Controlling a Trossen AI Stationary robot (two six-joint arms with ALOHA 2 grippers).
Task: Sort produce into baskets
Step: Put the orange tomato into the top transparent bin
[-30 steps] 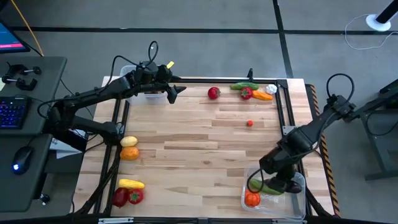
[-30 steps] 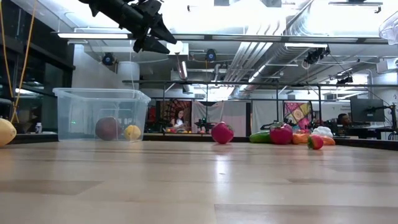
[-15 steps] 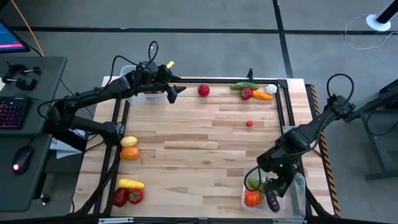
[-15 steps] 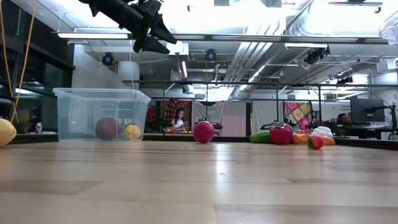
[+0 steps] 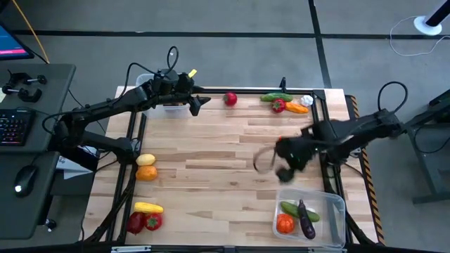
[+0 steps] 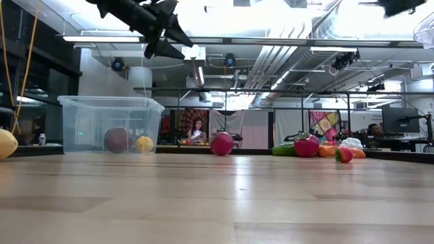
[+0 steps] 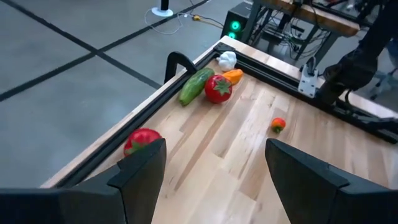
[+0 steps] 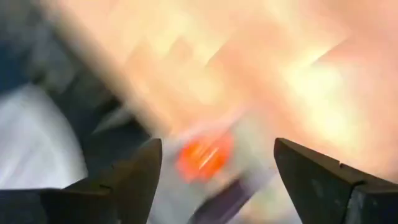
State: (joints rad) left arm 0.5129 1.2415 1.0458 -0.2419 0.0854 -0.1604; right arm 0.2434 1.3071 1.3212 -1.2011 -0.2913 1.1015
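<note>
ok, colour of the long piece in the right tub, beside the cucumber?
Dark purple, an eggplant; high view shows it best.

We see right gripper [image 5: 287, 167] swung away from near basket [image 5: 336, 203], open, empty; eggplant [image 5: 306, 220] left inside; red apple [image 5: 230, 99] rolled leftward along far edge.

Beyond your table you see a grey floor [image 5: 225, 42] crossed by dark lines, and a desk [image 5: 31, 105] at the side carrying a keyboard [image 5: 13, 126] and mouse [image 5: 25, 177]. In the low view, ceiling ducts [image 6: 305, 34] and bright strip lights [image 6: 122, 38] run overhead.
</note>
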